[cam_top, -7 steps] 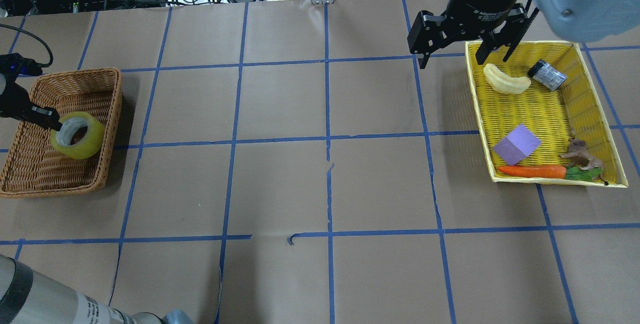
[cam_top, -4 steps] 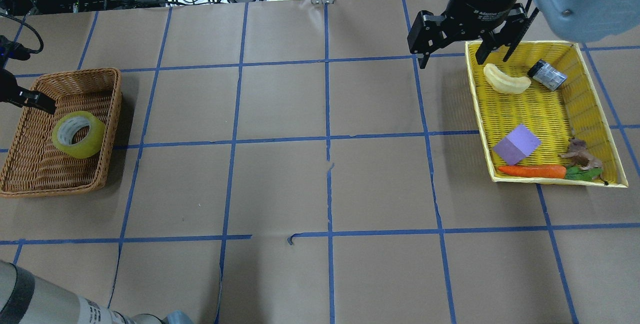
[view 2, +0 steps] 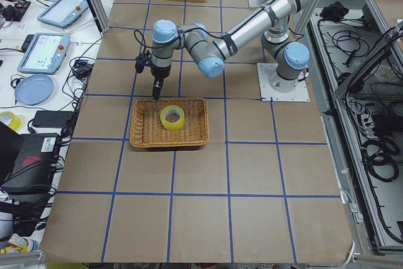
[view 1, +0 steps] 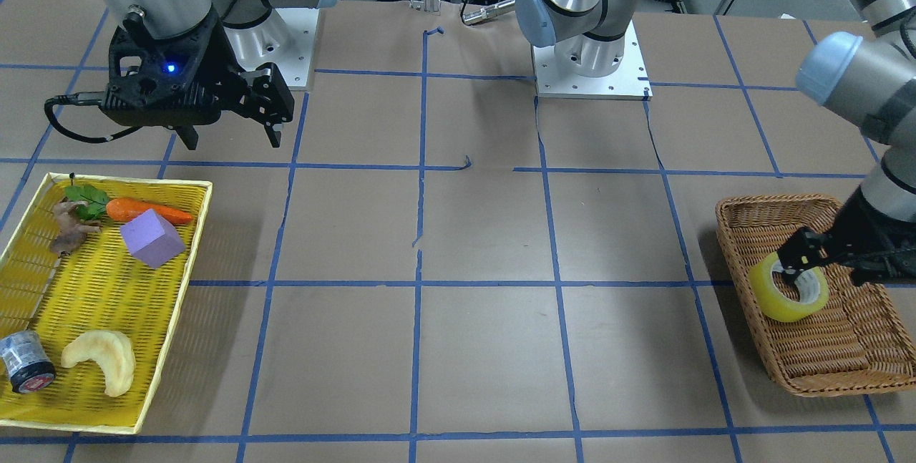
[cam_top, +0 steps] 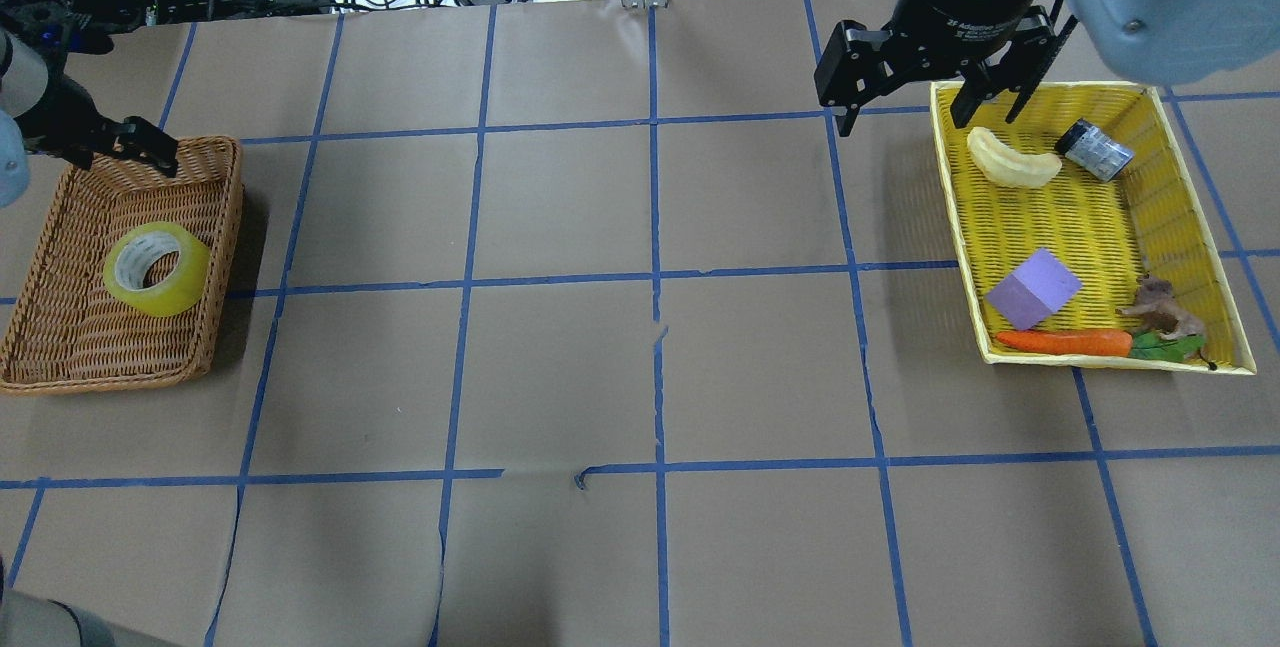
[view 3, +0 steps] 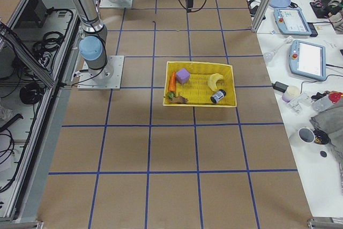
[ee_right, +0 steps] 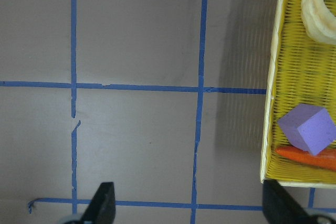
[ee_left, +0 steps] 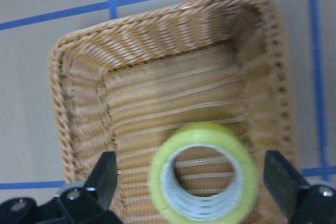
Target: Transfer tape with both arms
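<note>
The yellow tape roll (cam_top: 157, 270) lies in the brown wicker basket (cam_top: 225, 227) at the table's left end, hole upward. It also shows in the front view (view 1: 788, 288) and the left wrist view (ee_left: 203, 174). My left gripper (ee_left: 189, 166) is open and empty, above the basket and clear of the tape. One of its fingers (cam_top: 150, 149) shows over the basket's far rim. My right gripper (cam_top: 907, 122) is open and empty, above the table beside the yellow tray (cam_top: 1100, 87). It also shows in the front view (view 1: 232, 142).
The yellow tray holds a banana (cam_top: 1012, 159), a small grey cylinder (cam_top: 1095, 149), a purple cube (cam_top: 1033, 289), a carrot (cam_top: 1063, 342) and a brown figure (cam_top: 1160, 312). Brown paper with blue tape lines covers the table. Cables and devices lie along the far edge.
My left gripper has drawn away from the tape, up and toward the basket's far rim. The tape stays in the basket. The right arm has not moved.
</note>
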